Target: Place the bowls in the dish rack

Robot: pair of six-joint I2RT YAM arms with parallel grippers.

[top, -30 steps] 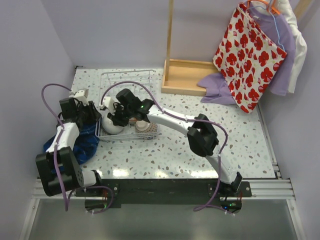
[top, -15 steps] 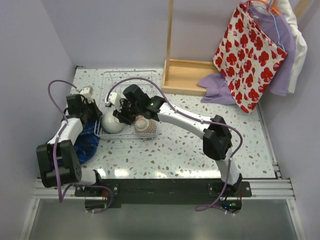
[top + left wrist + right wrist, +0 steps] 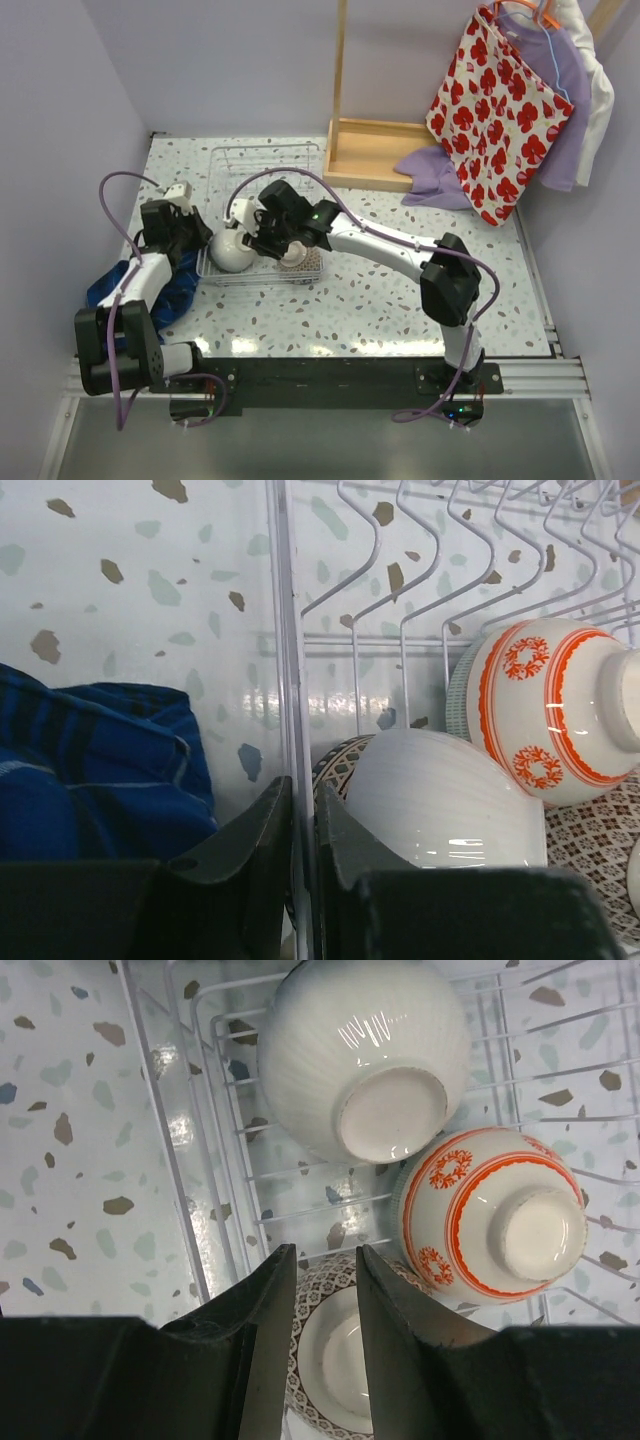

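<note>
Two parted right gripper (image 3: 325,1265) jaws hover above the net-patterned bowl (image 3: 325,1370) (inside the dish rack (image 3: 265,165))

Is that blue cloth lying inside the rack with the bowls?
No, the blue cloth lies on the speckled table, just outside the dish rack and its side rail.

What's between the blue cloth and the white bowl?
The dish rack's wire side, with blue cloth outside and white bowl inside; left wrist view shows it.
</note>
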